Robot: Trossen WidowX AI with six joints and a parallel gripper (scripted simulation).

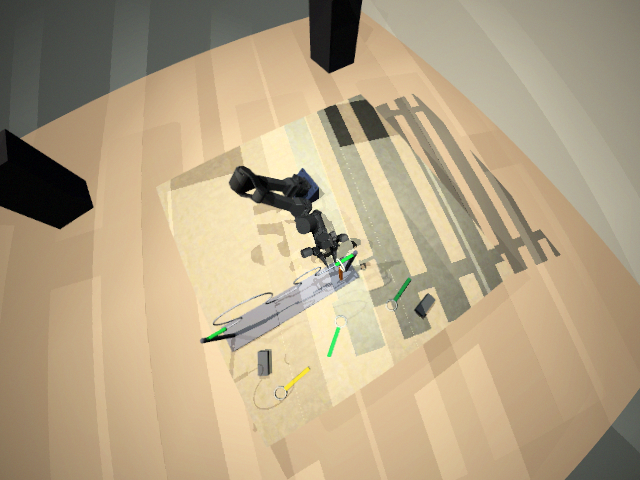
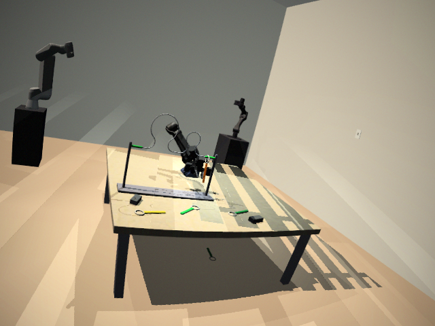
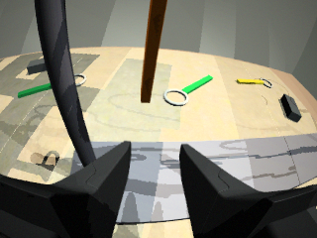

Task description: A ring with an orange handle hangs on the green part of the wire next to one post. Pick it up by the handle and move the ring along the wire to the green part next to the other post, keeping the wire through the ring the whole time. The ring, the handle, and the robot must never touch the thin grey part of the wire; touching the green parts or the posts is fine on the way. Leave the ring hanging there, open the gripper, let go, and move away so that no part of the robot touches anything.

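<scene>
The orange handle (image 1: 340, 273) (image 2: 204, 172) (image 3: 151, 55) hangs down from its pale ring (image 2: 206, 161), which is around the green part (image 1: 349, 257) (image 2: 212, 157) beside the right post (image 2: 211, 178) (image 3: 61, 84) in the exterior view. My gripper (image 1: 330, 262) (image 3: 156, 149) is partly open and empty. In the wrist view the handle is beyond and above the fingertips, with a gap. The thin grey wire (image 2: 166, 113) loops across to the other green part (image 1: 217, 333) (image 2: 136, 146) at the left post (image 2: 127, 164). Finger clearance from the wire is unclear.
A grey base (image 1: 258, 320) (image 2: 161, 191) carries both posts. Beyond it lie a yellow-handled ring (image 1: 297, 378) (image 2: 155, 212), two green-handled rings, and two dark blocks (image 1: 264, 362) (image 1: 424, 305).
</scene>
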